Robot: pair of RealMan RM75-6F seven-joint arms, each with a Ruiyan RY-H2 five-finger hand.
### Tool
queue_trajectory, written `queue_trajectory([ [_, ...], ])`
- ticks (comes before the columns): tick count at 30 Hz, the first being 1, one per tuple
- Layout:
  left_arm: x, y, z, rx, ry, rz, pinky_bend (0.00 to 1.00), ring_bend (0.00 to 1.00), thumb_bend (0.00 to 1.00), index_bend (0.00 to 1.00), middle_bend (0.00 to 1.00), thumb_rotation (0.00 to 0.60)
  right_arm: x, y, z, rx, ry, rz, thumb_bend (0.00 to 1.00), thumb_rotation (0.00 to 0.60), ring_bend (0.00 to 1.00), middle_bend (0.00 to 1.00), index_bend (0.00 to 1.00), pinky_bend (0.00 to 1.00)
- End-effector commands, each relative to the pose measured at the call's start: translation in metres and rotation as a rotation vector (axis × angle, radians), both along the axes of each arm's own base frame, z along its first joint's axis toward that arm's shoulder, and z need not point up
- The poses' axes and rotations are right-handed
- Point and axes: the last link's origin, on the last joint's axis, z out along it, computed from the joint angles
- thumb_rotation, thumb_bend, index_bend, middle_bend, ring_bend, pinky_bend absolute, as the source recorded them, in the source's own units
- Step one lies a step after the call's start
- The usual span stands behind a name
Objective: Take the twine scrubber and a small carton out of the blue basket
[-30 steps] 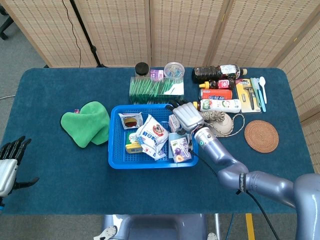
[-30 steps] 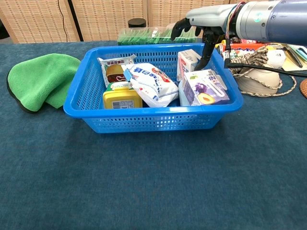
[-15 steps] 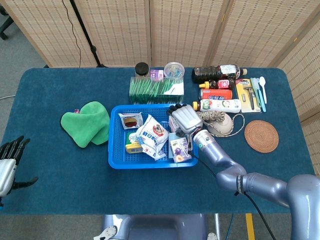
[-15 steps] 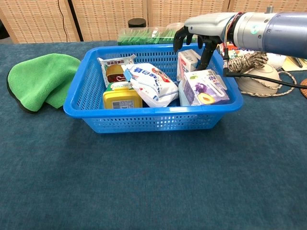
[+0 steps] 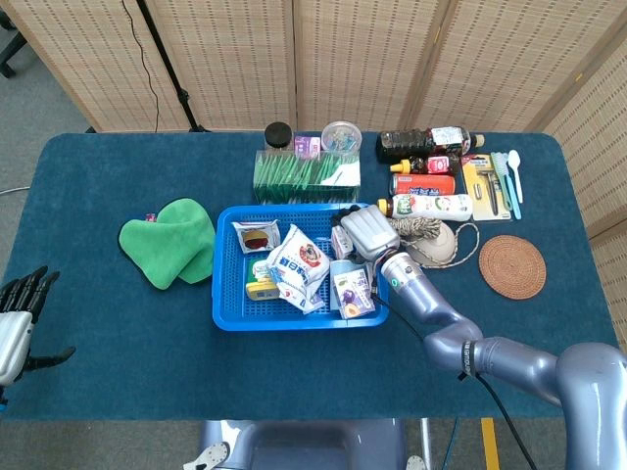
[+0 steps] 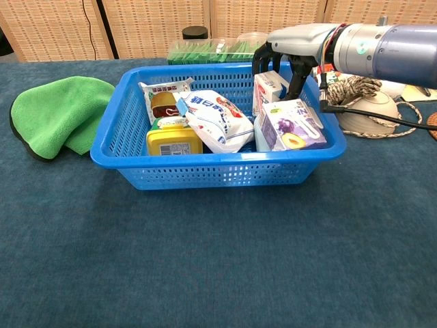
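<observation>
Green cloth [image 5: 171,240] left of my workspace, round woven coaster [image 5: 511,265] far right, green box [image 5: 306,175], black-lidded jar [image 5: 278,135], sauce bottles [image 5: 426,143] and cutlery [image 5: 507,180] along the back

Basket [image 5: 227,318] mid-counter [image 5: 118,333], cloth [image 5: 171,240] left of it, scrubber [image 5: 431,240] right.
Cartons [image 6: 290,124] in basket's right end; right hand [image 5: 364,231] above them; left hand [image 5: 15,318] at counter's left edge.

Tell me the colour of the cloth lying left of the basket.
Bright green; the cloth shows best in the chest view.
</observation>
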Motion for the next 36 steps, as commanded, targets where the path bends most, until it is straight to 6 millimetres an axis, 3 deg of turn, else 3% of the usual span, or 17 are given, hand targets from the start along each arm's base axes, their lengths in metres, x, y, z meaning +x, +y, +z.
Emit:
queue_trajectory([
  [1,0.000,0.000,0.000,-0.001,-0.001,0.000,0.00,0.00,0.00,0.00,0.00,0.600,0.000,0.000,-0.001,0.000,-0.007,0.002,0.12,0.600,0.37,0.39,0.43,0.54],
  [8,0.000,0.000,0.000,-0.003,0.000,0.000,0.00,0.00,0.00,0.00,0.00,0.600,0.002,0.001,-0.003,-0.009,-0.057,0.006,0.35,0.600,0.44,0.47,0.52,0.59],
  [22,0.001,-0.001,0.000,-0.009,-0.006,-0.007,0.00,0.00,0.00,0.00,0.00,0.600,0.016,0.004,0.029,-0.064,-0.164,0.047,0.49,0.600,0.45,0.49,0.54,0.59],
  [27,0.001,-0.002,0.001,-0.012,-0.010,-0.009,0.00,0.00,0.00,0.00,0.00,0.600,0.025,0.007,0.054,-0.096,-0.209,0.057,0.51,0.600,0.46,0.49,0.54,0.59],
  [32,0.001,-0.002,0.001,-0.018,-0.014,-0.013,0.00,0.00,0.00,0.00,0.00,0.600,0.034,0.010,0.098,-0.169,-0.265,0.070,0.53,0.600,0.47,0.50,0.55,0.59],
  [36,0.002,-0.004,0.002,-0.016,-0.018,-0.021,0.00,0.00,0.00,0.00,0.00,0.600,0.029,0.011,0.132,-0.238,-0.273,0.064,0.54,0.600,0.47,0.50,0.55,0.59],
])
